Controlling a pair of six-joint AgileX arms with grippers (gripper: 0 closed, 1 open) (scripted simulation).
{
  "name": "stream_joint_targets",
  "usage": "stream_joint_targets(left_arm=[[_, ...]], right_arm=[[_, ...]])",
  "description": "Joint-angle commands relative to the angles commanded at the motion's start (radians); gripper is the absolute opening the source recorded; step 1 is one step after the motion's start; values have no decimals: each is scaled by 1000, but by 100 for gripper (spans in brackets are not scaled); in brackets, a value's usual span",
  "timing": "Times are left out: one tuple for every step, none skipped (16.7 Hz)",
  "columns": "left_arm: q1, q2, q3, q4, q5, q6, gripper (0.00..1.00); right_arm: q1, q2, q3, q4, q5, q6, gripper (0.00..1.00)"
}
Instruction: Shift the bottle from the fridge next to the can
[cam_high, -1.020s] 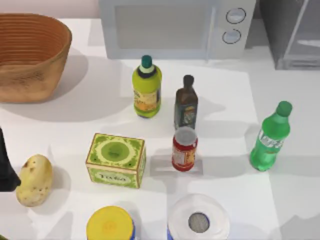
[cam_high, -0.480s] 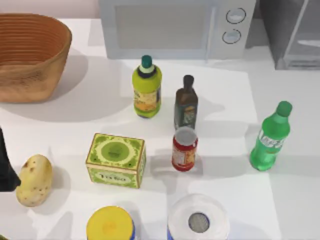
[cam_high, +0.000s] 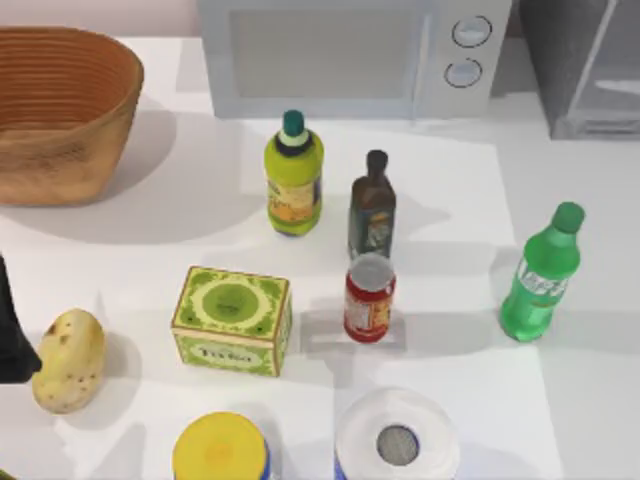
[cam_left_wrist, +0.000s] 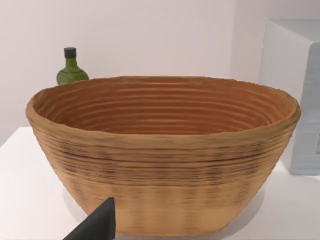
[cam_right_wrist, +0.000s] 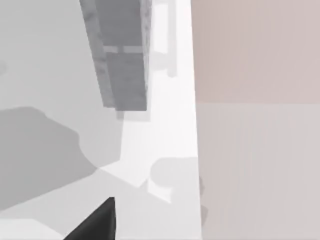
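**Bottle stands out on the bench, well right of the can; neither arm on it yet**

The white bench (cam_high: 150, 250) is crowded, so I read it from the top view's left. A woven basket (cam_high: 60, 110) sits at the far left corner, and below it a potato (cam_high: 68, 360) lies beside the dark edge of my left arm, parked at the left rim. Its wrist camera looks straight at the basket, with one dark finger tip (cam_left_wrist: 97, 225) low in the picture; I cannot tell whether those fingers are open or closed.

Toward the middle stand a green box (cam_high: 232, 320), a yellow-green bottle (cam_high: 294, 178) and a small brown bottle (cam_high: 372, 207), with the microwave (cam_high: 350, 50) behind them. The can (cam_high: 369, 298) stands upright just in front of the brown bottle.

Further right, the bottle (cam_high: 540, 277) stands upright on the bench, well apart from the can and in front of the fridge (cam_high: 585, 65), not inside it.

My right arm's wrist view looks past the fridge to the bench edge; a dark finger tip (cam_right_wrist: 95, 222) shows, its state unclear, and the arm is probably off to the right.

I judge the approach is in hand. Next, the right fingers must open around the bottle's body, close, then carry it left into the bare gap beside the can.
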Motion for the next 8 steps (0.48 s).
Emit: stream_joint_targets(left_arm=[[0, 0, 0, 0, 0, 0, 100], [0, 0, 0, 0, 0, 0, 100], [0, 0, 0, 0, 0, 0, 100], [0, 0, 0, 0, 0, 0, 100], [0, 0, 0, 0, 0, 0, 100], [0, 0, 0, 0, 0, 0, 100], [0, 0, 0, 0, 0, 0, 100], [0, 0, 0, 0, 0, 0, 100]], right_arm=[[1, 0, 0, 1, 0, 1, 100], [9, 1, -1, 11, 1, 12, 100], [23, 2, -1, 31, 3, 34, 100], [45, 4, -2, 59, 6, 65, 100], [74, 6, -3, 98, 12, 107, 100], [110, 8, -4, 145, 20, 161, 100], [151, 10, -6, 200, 29, 224, 100], [196, 12, -7, 260, 40, 298, 100]])
